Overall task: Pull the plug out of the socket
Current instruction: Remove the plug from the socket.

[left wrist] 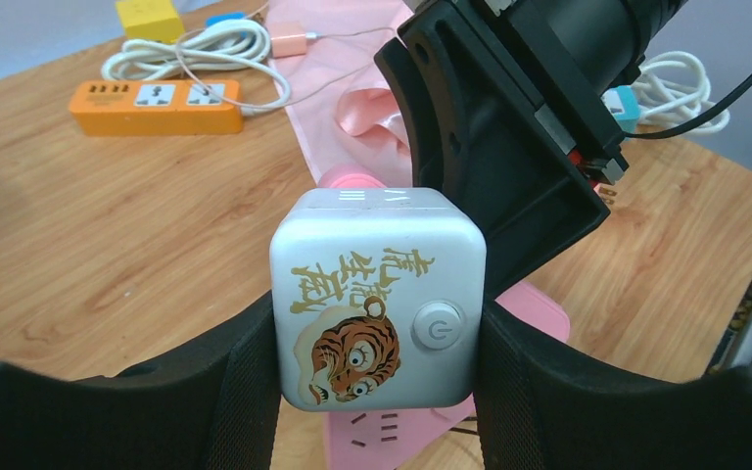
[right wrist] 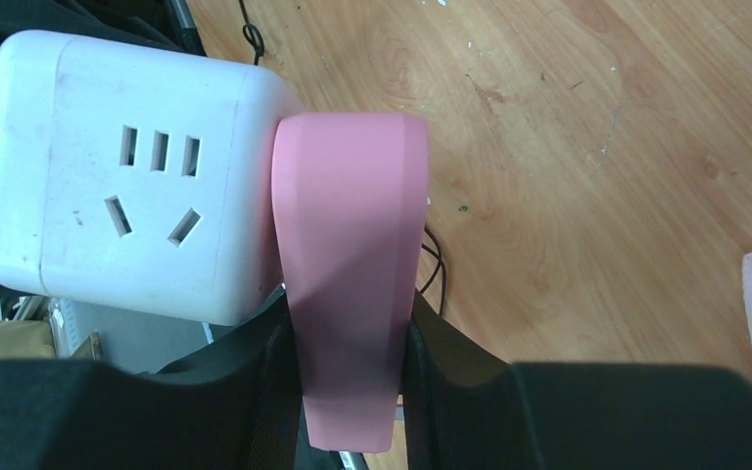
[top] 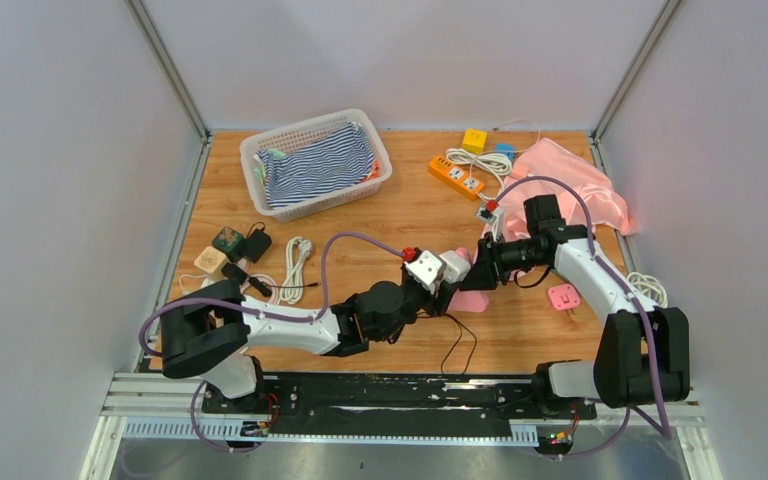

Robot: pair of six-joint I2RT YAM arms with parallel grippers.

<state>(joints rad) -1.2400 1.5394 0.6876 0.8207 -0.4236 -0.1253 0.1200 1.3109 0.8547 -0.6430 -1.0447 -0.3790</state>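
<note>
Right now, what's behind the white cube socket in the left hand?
The pink power strip, seated against the far face of the cube socket and gripped by the right hand. From the left wrist only parts of it show; the prongs and the joint are hidden.

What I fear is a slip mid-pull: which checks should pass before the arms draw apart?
1. Left gripper clamped on both sides of the white cube socket: ok.
2. Right gripper clamped on the pink power strip: ok.
3. Power strip sitting against the socket's side face, not skewed: ok.
4. How deep the prongs sit inside the slots: cannot tell, hidden.
5. Black wire on the table clear of both grippers: cannot tell.
</note>
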